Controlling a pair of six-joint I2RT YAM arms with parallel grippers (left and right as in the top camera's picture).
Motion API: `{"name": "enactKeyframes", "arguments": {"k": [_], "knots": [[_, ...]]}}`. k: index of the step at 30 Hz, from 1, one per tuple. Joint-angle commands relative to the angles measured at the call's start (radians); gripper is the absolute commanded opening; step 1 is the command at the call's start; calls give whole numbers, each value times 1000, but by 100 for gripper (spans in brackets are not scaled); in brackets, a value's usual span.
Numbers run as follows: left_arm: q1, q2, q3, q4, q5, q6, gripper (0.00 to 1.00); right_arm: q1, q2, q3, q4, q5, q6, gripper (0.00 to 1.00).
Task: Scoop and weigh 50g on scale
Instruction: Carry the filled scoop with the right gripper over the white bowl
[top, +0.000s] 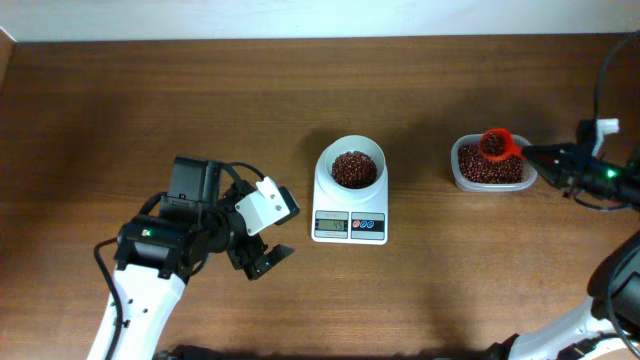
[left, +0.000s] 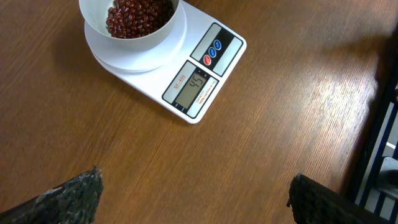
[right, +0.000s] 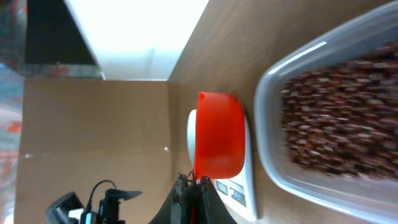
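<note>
Above the tub (top: 453, 168) — orange scoop (top: 494, 143) in right gripper (top: 529, 152)

White scale (top: 349, 207) mid-table, digits on display (top: 331, 226), red-brown beans (top: 354, 169) heaped in its bowl (top: 372, 152)

Brown wooden table (top: 150, 100), white wall (top: 300, 15)
</note>
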Motion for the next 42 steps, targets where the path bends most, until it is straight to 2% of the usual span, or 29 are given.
{"name": "enactKeyframes", "arguments": {"k": [1, 9, 16, 18, 23, 24, 25, 32, 39, 42], "knots": [[4, -2, 16, 1, 18, 13, 99, 82, 7, -9, -3, -74, -14, 4], [4, -2, 16, 1, 18, 13, 99, 333, 7, -9, 25, -94, -5, 4], [4, -2, 16, 1, 18, 13, 99, 505, 7, -9, 243, -89, 214, 4], [4, -2, 16, 1, 18, 13, 99, 541, 7, -9, 306, -8, 305, 4], [4, -2, 16, 1, 18, 13, 99, 599, 7, -9, 431, 99, 327, 4], [4, -2, 16, 1, 18, 13, 99, 610, 7, -9, 470, 135, 278, 4], [4, -2, 16, 1, 18, 13, 99, 618, 7, -9, 485, 135, 159, 4], [4, -2, 16, 1, 18, 13, 99, 623, 7, -9, 486, 94, -208, 4], [4, -2, 16, 1, 18, 13, 99, 623, 7, -9, 484, 63, -353, 4], [4, -2, 16, 1, 18, 13, 99, 623, 7, -9, 484, 63, -362, 4]]}}
